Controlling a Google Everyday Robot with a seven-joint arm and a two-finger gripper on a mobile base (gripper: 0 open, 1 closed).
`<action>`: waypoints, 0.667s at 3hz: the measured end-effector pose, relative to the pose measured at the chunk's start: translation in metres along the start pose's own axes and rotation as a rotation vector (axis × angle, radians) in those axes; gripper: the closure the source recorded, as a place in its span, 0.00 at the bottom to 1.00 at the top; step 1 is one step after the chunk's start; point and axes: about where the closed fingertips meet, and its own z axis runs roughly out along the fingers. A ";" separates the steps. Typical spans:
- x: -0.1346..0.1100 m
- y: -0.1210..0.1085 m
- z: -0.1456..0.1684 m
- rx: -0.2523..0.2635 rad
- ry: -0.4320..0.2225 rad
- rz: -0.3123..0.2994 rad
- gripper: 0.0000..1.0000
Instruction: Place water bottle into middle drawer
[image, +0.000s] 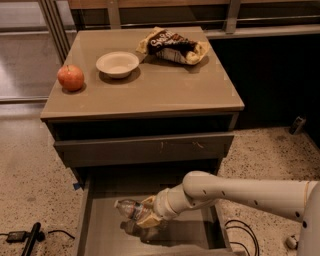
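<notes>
Hovering inside the open middle drawer (102, 235), the claw (144, 216) is pinched on the water bottle (125, 207), held sideways just above the drawer's plain floor, nearer its back wall. Directly above the drawer sits a shut, scratched drawer front (145, 148). Higher still, the cabinet's surface (165, 92) carries an apple (70, 77), a white bowl (117, 64) and a snack bag (173, 46).

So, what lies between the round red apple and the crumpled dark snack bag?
A shallow white bowl, in the camera view. The gripper holds the clear plastic water bottle over the grey-brown middle drawer.
</notes>
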 end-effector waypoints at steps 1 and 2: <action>0.018 0.001 0.017 -0.009 0.022 0.028 1.00; 0.031 -0.002 0.032 -0.004 0.057 0.037 1.00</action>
